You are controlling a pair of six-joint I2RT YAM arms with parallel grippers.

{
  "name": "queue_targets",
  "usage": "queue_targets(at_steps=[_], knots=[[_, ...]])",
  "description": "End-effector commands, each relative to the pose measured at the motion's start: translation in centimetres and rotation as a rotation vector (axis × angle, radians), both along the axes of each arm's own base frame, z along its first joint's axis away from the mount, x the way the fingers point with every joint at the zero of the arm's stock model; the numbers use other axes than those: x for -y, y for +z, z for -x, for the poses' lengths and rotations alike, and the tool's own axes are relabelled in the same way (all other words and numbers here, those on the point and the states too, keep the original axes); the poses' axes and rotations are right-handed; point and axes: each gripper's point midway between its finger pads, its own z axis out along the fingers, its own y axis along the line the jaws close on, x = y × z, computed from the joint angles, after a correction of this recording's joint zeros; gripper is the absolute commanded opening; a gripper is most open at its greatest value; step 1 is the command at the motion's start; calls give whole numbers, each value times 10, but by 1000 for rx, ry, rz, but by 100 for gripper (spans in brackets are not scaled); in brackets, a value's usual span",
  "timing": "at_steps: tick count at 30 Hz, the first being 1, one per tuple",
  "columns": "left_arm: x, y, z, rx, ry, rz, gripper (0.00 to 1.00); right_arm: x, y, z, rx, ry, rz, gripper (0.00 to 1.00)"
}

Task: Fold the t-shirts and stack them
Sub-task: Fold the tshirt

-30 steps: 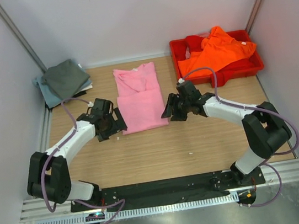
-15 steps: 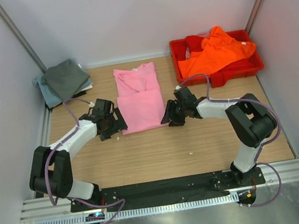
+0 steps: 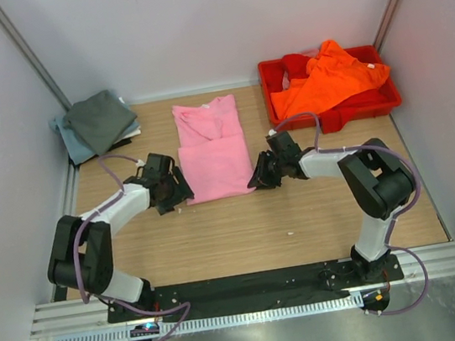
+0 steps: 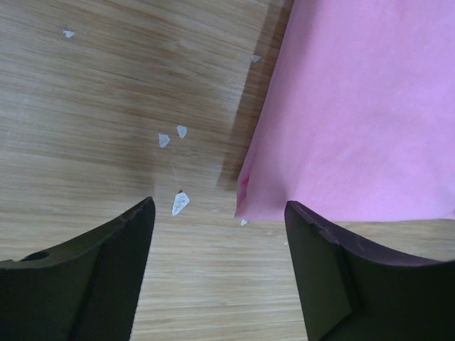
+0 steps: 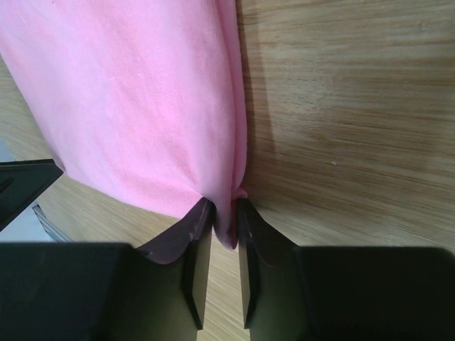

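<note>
Pink t-shirt (image 3: 212, 149), one of several; near-right corner pinched by right claw (image 5: 224, 206), near-left corner straddled by left claw (image 4: 219, 204), spread wide

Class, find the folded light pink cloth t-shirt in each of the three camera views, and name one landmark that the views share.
Top external: the folded light pink cloth t-shirt lies mid-table, towards the back.
Left wrist: upper right, its corner just ahead of the open left gripper.
Right wrist: upper left, its corner pinched by the right gripper.
Shared landmark: the wooden tabletop along the shirt's edge.
</note>
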Motion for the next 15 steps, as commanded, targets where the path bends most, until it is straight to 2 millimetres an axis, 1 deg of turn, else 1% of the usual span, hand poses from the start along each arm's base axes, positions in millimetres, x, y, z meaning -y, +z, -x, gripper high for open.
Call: queue_targets(at_steps=[1,2,3,5,6,9,12,14,15], knots=[[7,-1,-12,36,33,52,71,5,-12,1,-7,2,20,25],[7,-4,-12,30,40,54,69,4,-13,2,-10,4,19,23],[11,-6,-8,12,35,78,64,5,-13,2,-10,5,20,22],[12,-10,-8,7,56,89,61,5,-14,1,-13,7,17,18],[12,-12,-7,5,62,91,58,2,-12,-2,7,8,5,16],[13,-15,-7,7,77,107,54,2,-13,-3,7,11,1,12],[13,-15,-8,10,87,109,54,2,-14,-4,5,12,-3,9],[16,-15,-8,12,86,123,50,2,-15,-4,3,13,-4,8],[17,-16,-9,15,89,132,45,2,-17,-3,-2,15,-5,8]])
